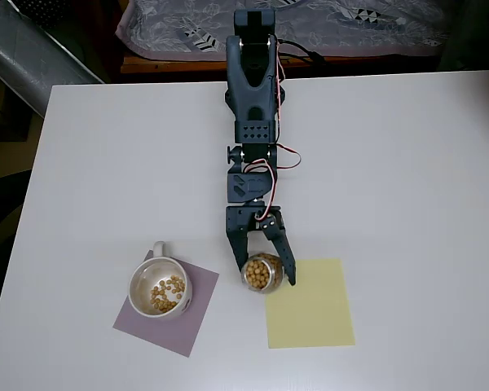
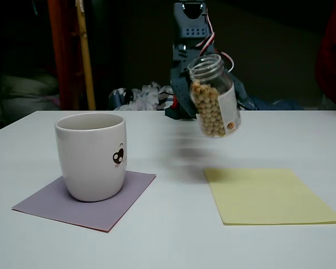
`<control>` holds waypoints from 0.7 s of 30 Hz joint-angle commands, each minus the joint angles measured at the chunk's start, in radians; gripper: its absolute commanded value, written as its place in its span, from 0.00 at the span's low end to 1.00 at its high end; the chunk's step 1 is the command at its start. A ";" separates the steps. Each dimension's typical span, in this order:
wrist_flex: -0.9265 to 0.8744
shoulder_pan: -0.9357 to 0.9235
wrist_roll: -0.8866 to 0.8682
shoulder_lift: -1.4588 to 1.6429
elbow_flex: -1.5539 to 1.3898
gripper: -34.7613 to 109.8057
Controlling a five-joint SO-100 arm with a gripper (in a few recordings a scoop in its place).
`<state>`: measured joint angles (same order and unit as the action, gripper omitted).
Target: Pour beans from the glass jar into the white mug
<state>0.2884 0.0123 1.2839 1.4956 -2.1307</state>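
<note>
We use the mug point(image 1: 160, 290) as the reference. It sits upright on a purple sheet point(image 1: 167, 308), handle point(image 1: 158, 248) pointing toward the robot base in the overhead view. Some beans point(image 1: 168, 293) already lie in its bottom. In the fixed view we see the mug point(image 2: 92, 155) has a small dark face print on its side.

Right of the mug, well apart from it, we see the jar point(image 2: 214, 95) lifted clear of the table point(image 2: 168, 241), tilted with its open mouth leaning toward the mug side. It's mostly full of beans point(image 2: 210, 112), none spilling. A white label shows on its side.

The claw point(image 1: 265, 269) is clamped around the jar point(image 1: 262, 271), one finger on each side, arm point(image 1: 253, 98) stretched straight out from the far table edge.

Right of the mug and just below the jar in the overhead view, a yellow sheet point(image 1: 308, 303) lies flat on the table; the jar hangs over its upper-left corner.
</note>
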 commanded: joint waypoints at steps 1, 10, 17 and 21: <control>0.123 0.041 0.077 0.094 -0.087 0.32; 0.531 0.126 0.245 -0.069 -0.302 0.32; 0.712 0.204 0.295 -0.310 -0.206 0.33; 0.730 0.229 0.313 -0.420 -0.092 0.34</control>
<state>0.9833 0.2209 1.5739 1.0968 -2.3163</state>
